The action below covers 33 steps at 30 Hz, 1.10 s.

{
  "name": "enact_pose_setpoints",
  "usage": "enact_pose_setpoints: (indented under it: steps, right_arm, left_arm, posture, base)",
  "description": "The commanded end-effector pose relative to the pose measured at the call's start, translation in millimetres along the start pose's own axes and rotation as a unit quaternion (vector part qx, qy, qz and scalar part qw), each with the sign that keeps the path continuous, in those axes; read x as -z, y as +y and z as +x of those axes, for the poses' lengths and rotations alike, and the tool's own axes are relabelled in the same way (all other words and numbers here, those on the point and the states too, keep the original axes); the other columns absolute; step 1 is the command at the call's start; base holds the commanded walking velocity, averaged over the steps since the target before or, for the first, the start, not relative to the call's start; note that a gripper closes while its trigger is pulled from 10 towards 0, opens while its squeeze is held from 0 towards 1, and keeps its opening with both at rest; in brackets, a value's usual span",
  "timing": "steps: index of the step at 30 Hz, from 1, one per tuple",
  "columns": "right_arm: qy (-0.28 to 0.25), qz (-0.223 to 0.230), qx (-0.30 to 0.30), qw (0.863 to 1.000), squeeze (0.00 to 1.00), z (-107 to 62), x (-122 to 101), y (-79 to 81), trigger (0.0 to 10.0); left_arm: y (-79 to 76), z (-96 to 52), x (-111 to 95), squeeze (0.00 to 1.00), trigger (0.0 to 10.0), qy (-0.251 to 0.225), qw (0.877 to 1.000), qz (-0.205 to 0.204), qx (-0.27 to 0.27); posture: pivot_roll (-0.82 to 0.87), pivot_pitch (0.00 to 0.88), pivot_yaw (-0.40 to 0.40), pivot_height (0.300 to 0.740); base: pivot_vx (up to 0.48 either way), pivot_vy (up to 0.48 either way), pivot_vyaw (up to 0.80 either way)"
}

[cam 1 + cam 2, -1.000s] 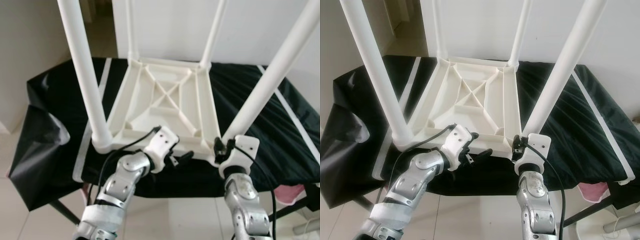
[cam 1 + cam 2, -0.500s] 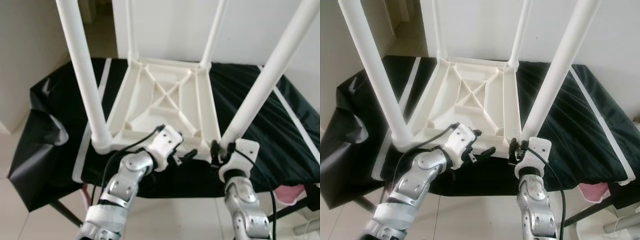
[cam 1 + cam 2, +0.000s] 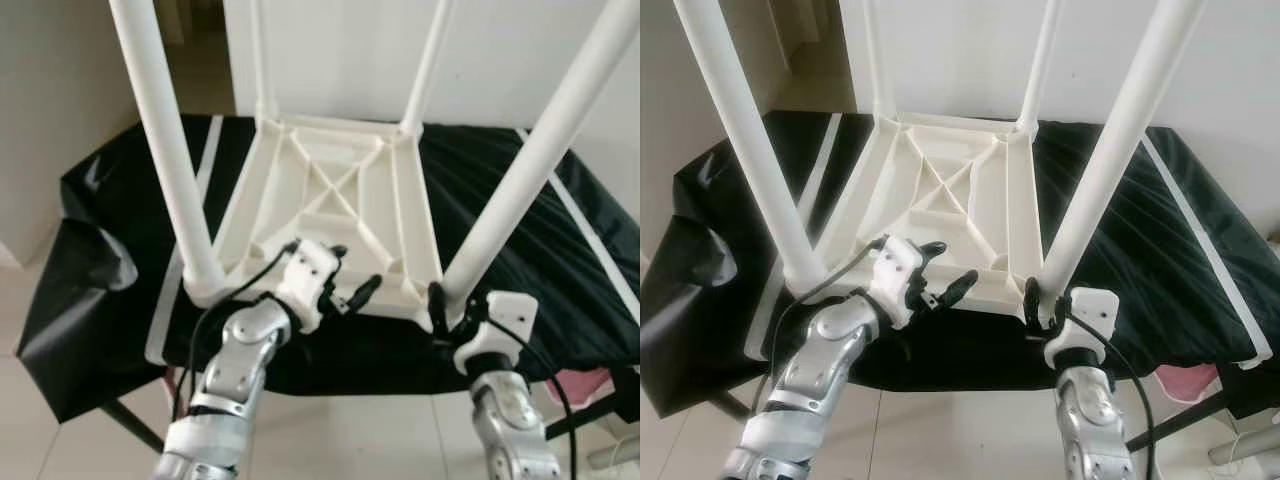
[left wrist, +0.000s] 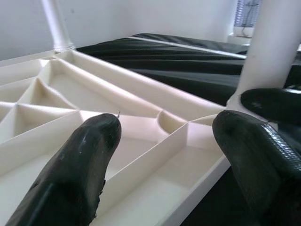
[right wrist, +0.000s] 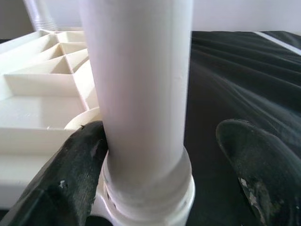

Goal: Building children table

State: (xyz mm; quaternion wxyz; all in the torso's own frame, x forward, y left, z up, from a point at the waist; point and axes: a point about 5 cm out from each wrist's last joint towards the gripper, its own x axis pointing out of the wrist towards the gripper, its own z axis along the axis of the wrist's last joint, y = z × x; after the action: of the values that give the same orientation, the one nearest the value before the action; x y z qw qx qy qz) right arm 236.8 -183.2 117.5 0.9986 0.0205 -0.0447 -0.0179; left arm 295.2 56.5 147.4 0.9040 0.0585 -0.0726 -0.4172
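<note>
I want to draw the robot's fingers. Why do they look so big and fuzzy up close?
Left wrist view: the fingers sit right by the lens, so they blur, while the table behind is sharper. Right wrist view: the leg looks huge, and the fingers are soft too.

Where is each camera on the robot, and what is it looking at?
Left eye view: on the head, looking down at the upside-down white table on a black cloth; both silver arms show.
Right eye view: beside it, same scene, shifted a little.
Left wrist view: on the left arm, looking along the open left claw over the table's ribbed underside.
Right wrist view: on the right arm, looking along the open right claw around the near right leg.
Shared: both wrist views see that leg.
</note>
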Motion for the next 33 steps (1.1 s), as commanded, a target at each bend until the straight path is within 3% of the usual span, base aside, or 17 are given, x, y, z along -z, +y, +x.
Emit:
enact_pose_setpoints:
  steps: [1,6,12,13,15,18,19,20,22,23,24,25,33]
  right_arm:
    - [-0.002,-0.007,-0.024,1.0,0.0,-0.1,0,-11.7,10.0]
    - [0.0,-0.037,-0.097,0.995,0.0,6.6,-5,-29.8,10.0]
    - [0.015,-0.048,-0.167,0.985,0.0,13.8,-8,-33.5,10.0]
    - [0.016,-0.051,-0.203,0.978,0.0,21.4,-15,-33.0,10.0]
    - [0.015,-0.051,-0.211,0.976,0.0,23.7,-18,-33.1,10.0]
    - [0.024,-0.079,-0.27,0.959,0.0,36.0,-24,-30.2,10.0]
    - [0.024,-0.079,-0.27,0.959,0.0,36.0,-24,-30.2,10.0]
    - [0.033,-0.089,-0.305,0.948,0.0,42.0,-25,-27.6,10.0]
    - [0.035,-0.093,-0.313,0.944,0.0,43.8,-25,-27.1,10.0]
    - [0.04,-0.092,-0.324,0.941,0.0,45.8,-24,-26.9,6.5]
    - [0.044,-0.09,-0.331,0.938,0.0,46.9,-24,-26.9,6.5]
    - [0.051,-0.089,-0.332,0.938,0.0,48.3,-21,-28.1,0.0]
    - [0.082,-0.082,-0.343,0.932,0.0,41.7,-8,-36.7,0.0]
  left_arm:
    - [2.5,-4.6,-3,0.0,10.0,-0.013,0.999,0.002,-0.031]
    - [-11.1,-6.6,-3,0.0,10.0,-0.006,0.999,0.024,0.039]
    - [-17.6,-5.1,-4,0.0,10.0,-0.006,0.998,0.027,0.057]
    - [-20.5,-4.2,-6,0.0,10.0,-0.006,0.998,0.018,0.066]
    - [-21.3,-4.1,-6,0.0,10.0,-0.006,0.997,0.019,0.068]
    - [-24.0,-3.0,-8,0.0,10.0,-0.007,0.997,0.008,0.074]
    - [-24.0,-3.0,-8,0.0,10.0,-0.007,0.997,0.008,0.074]
    - [-24.2,-2.4,-9,0.0,10.0,-0.006,0.997,0.006,0.075]
    - [-24.1,-2.2,-10,0.0,10.0,-0.004,0.997,0.006,0.075]
    - [-24.0,-1.8,-10,0.0,10.0,-0.004,0.997,0.008,0.075]
    - [-24.0,-1.5,-10,0.0,10.0,-0.004,0.997,0.009,0.075]
    - [-23.8,-0.7,-10,0.0,10.0,-0.003,0.997,0.012,0.072]
    - [-25.6,3.3,-13,0.0,10.0,-0.007,0.998,0.019,0.058]
  posture:
    - [-0.06,0.0,-0.015,0.74]
    - [-0.06,0.0,-0.012,0.74]
    - [-0.06,0.0,-0.007,0.74]
    - [-0.06,0.0,-0.002,0.74]
    - [-0.06,0.0,-0.002,0.74]
    - [-0.06,0.002,0.001,0.74]
    - [-0.06,0.002,0.001,0.74]
    - [-0.05,0.004,-0.001,0.74]
    - [-0.05,0.005,-0.002,0.74]
    - [-0.04,0.008,-0.009,0.74]
    - [-0.04,0.008,-0.009,0.74]
    - [-0.04,0.01,-0.015,0.74]
    - [-0.04,0.025,-0.025,0.74]
  base:
    - [0.0,0.0,0.0]
    - [0.0,0.0,0.0]
    - [0.0,0.0,0.0]
    - [0.0,0.0,0.0]
    - [0.0,0.0,0.0]
    - [0.0,0.0,0.0]
    - [0.0,0.0,0.0]
    - [0.0,0.0,0.0]
    - [0.0,0.0,0.0]
    - [0.0,0.0,0.0]
    - [0.0,0.0,0.0]
    - [0.0,0.0,0.0]
    - [0.0,0.0,0.0]
